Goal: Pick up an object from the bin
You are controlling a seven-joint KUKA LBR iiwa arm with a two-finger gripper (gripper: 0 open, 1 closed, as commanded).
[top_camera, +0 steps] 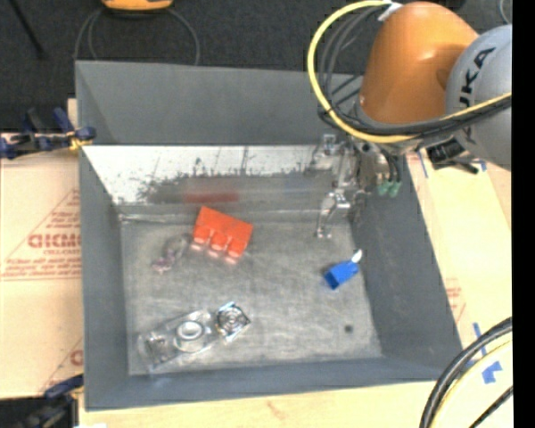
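Hovering hand near blue block

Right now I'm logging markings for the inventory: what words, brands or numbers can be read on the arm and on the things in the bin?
"UKA": dark letters on the arm's grey link; whatever comes before them is hidden.
Orange block, blue piece, metal parts: no text can be made out on them.

I see an orange ridged block lying in the bin. Silvery metal rings sit front left, a grey scrap behind them.
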